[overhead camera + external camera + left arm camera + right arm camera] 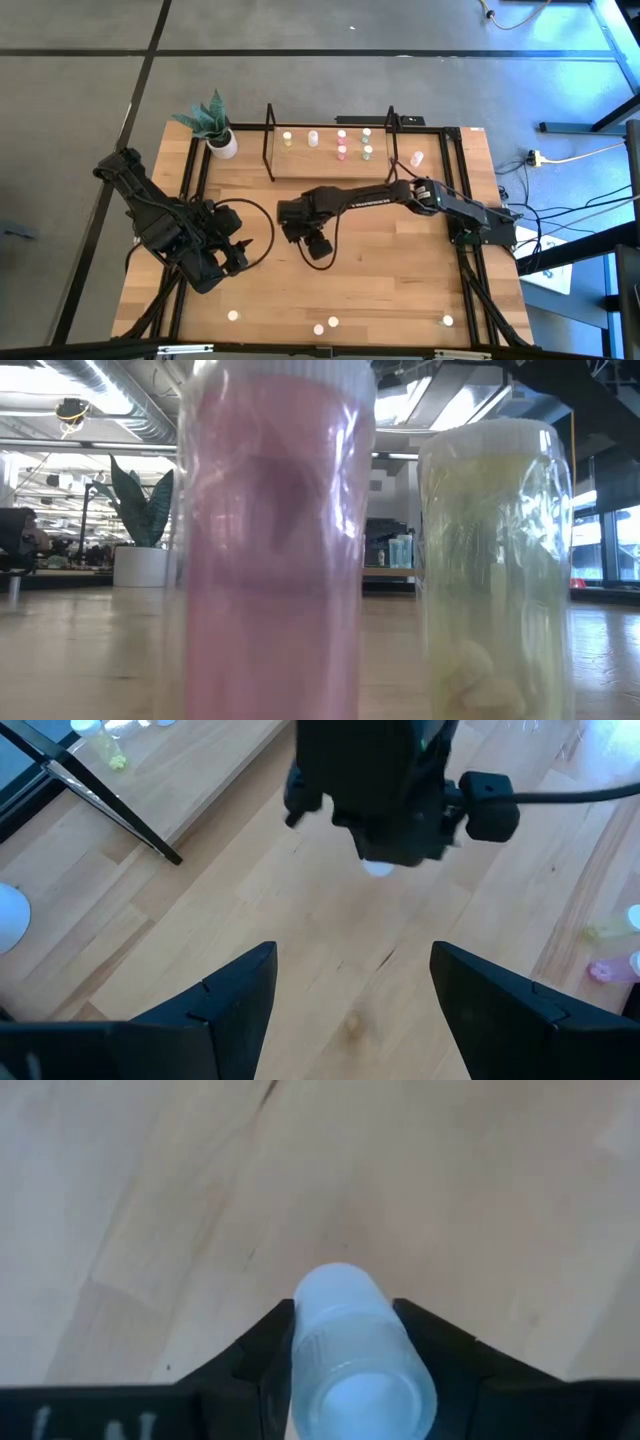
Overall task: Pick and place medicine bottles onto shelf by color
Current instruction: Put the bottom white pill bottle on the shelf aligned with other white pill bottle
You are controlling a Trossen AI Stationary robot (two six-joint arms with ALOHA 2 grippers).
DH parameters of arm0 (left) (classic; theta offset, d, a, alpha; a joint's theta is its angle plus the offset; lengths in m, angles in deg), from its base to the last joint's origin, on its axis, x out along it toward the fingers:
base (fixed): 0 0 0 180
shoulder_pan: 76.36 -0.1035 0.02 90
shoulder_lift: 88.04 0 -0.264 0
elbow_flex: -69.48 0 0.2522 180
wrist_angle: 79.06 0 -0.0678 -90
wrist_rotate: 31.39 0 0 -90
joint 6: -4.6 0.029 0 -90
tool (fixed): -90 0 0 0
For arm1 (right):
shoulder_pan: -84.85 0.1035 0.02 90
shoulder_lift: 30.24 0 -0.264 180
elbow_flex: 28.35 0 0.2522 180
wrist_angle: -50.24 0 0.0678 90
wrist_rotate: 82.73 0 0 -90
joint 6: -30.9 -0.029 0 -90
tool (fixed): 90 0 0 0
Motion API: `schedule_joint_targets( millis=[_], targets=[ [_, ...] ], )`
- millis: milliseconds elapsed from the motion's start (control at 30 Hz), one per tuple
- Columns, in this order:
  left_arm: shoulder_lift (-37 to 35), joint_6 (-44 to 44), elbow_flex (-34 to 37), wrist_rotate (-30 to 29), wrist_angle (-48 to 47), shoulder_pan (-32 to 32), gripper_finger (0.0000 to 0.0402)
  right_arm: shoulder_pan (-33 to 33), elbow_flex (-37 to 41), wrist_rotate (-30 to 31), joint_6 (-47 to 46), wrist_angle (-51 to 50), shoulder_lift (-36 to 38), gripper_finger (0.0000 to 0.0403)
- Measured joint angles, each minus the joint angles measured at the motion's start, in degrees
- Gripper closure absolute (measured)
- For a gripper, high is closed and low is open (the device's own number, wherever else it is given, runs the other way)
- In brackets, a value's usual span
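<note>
White bottle (352,1350) sits clamped in right gripper (345,1345) above table (150,1180).

No text, label, brand, number or sign can be read in any view. The right arm (370,198) carries pale lettering along its dark link, too small to make out. The pink bottle (272,540) and the yellowish bottle (495,570) close to the low camera show only clear wrap, no legible print.
</note>
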Motion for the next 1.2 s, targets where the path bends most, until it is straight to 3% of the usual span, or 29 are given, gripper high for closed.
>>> schedule_joint_targets(
  millis=[400, 733, 1033, 1200],
  targets=[
    [0.00, 0.02, 0.00, -0.24, -0.02, 0.00, 0.0145, -4.37, -11.50, 1.25, -7.46, -12.72, 0.39, 0.0247],
    [0.00, 0.04, 0.00, -1.73, -0.33, -0.02, 0.0145, -11.88, -10.46, 3.90, -7.96, -14.77, 6.47, 0.0247],
    [0.00, -0.48, 0.00, -9.99, 0.07, -0.69, 0.0145, -20.20, -10.44, 4.00, -23.74, -12.99, 6.67, 0.0247],
    [0.00, -0.02, 0.00, -10.71, 0.00, -3.25, 0.0145, -22.57, -10.42, 5.17, -27.21, -11.18, 6.31, 0.0246]
  ],
)
